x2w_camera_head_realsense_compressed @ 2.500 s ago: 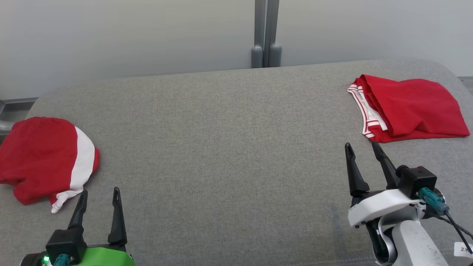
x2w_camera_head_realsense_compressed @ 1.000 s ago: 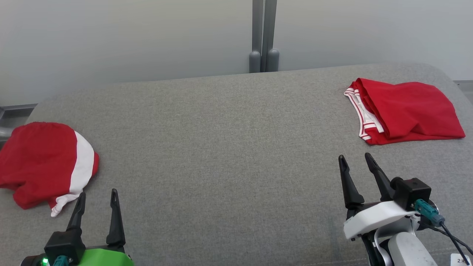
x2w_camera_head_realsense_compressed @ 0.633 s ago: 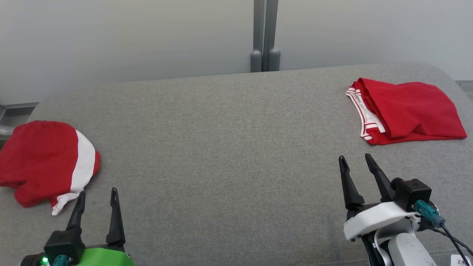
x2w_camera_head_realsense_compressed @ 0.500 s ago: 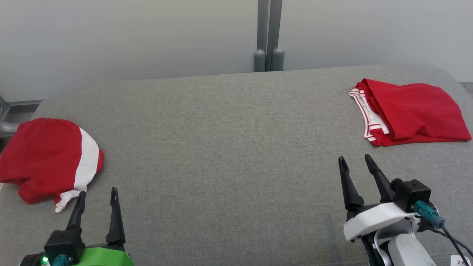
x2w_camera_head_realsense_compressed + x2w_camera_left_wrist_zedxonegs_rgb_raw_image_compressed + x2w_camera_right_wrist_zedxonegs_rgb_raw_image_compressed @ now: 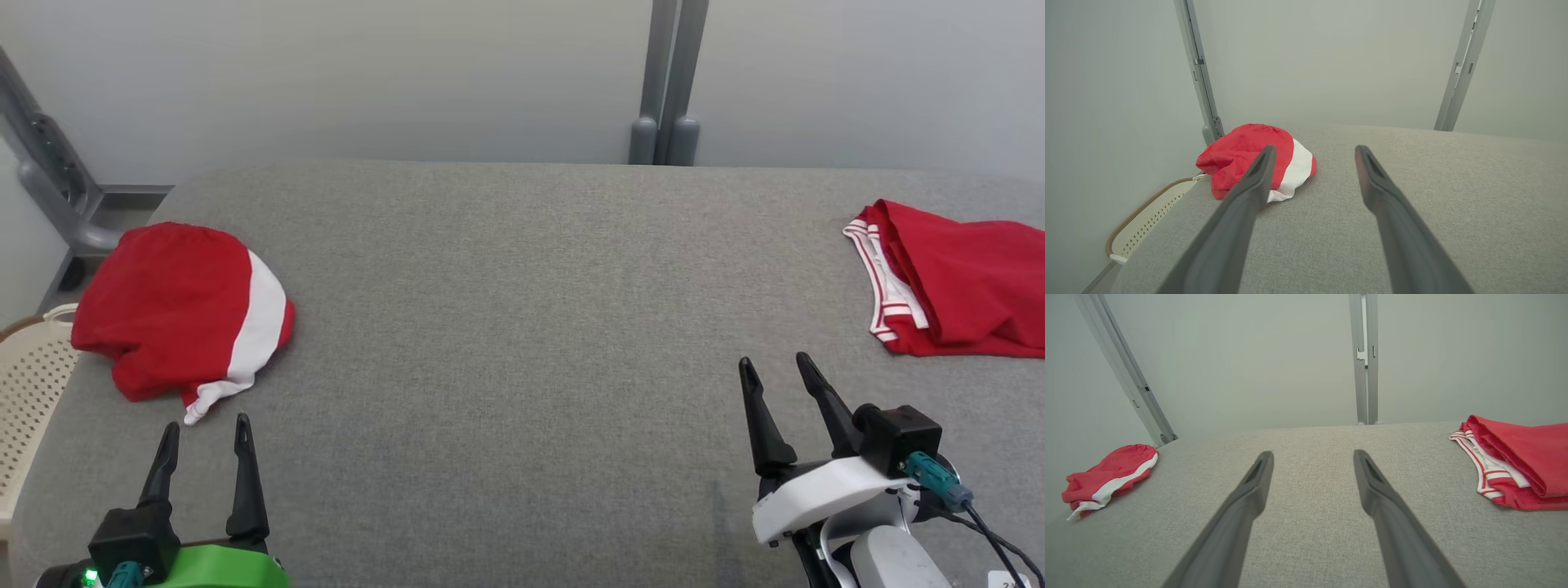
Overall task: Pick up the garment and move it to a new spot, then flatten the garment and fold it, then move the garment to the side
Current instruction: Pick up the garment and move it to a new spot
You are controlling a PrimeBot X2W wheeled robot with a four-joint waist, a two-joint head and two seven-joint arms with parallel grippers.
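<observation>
The left gripper (image 5: 206, 422) hangs over the near left corner of the table (image 5: 522, 269). Its two fingers are spread wide with nothing between them, and the tips point toward the table's far edge. The right gripper (image 5: 774, 360) hangs over the table's near right part, also spread wide and empty, with its fingers leaning a little leftward.

The crumpled garment (image 5: 175, 306), red with a broad white band, lies in a heap at the table's left end. It sits just beyond the left gripper's tips and apart from them, and a white corner trails toward the table's near edge. The folded garment (image 5: 963, 286), red with white-and-red striped trim on its inner side, lies flat at the table's right end, well beyond the right gripper. The middle of the table between the two garments is plain grey cloth.

A cream perforated basket (image 5: 33, 384) stands just off the table's left end, below its top. A grey post (image 5: 665, 82) rises behind the table's far edge against the pale wall.
</observation>
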